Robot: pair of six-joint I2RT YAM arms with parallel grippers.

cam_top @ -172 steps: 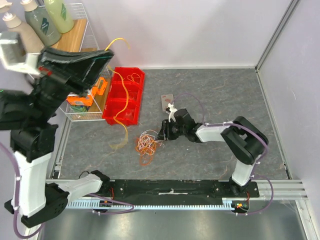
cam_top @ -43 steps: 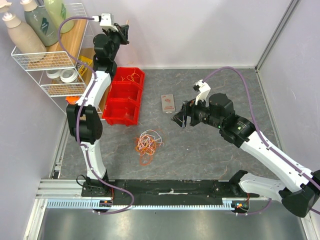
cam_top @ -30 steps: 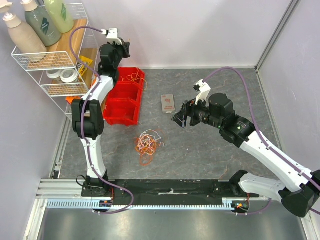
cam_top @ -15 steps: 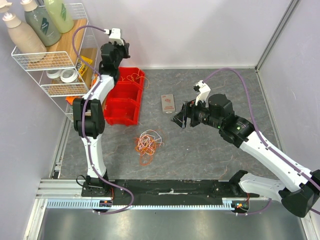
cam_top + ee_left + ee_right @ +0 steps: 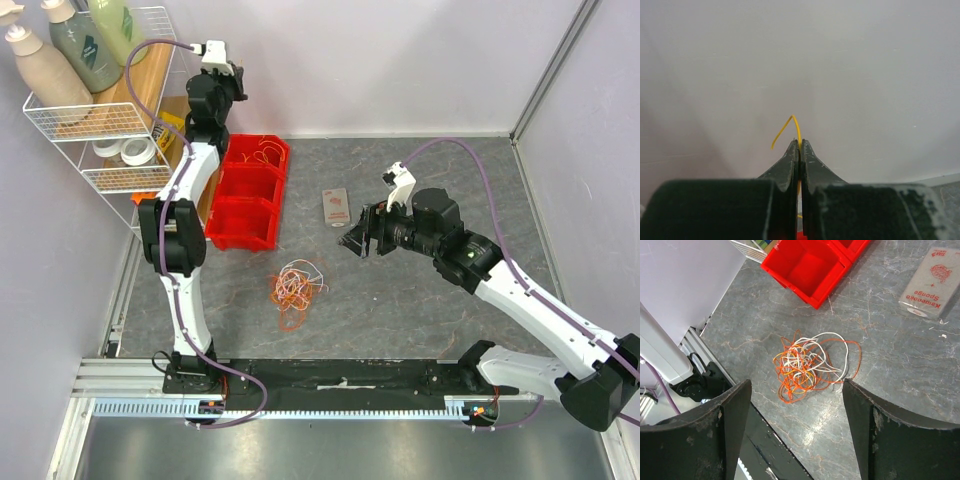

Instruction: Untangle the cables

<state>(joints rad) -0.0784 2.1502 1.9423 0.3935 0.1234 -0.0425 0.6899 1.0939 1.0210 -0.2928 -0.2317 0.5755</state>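
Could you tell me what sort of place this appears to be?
Probably a robot lab work cell: plain white panels enclose a grey table, with red bins, a wire rack and tangled cables.

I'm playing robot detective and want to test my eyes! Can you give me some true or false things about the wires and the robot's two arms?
1. The left end effector is pinched shut on a yellow wire. True.
2. The right end effector is gripping the cable tangle. False: it is open and apart from the tangle, holding nothing.
3. The cable tangle lies inside the red bin. False: it lies on the grey table, outside the bin.
4. A sponge packet lies flat on the table. True.
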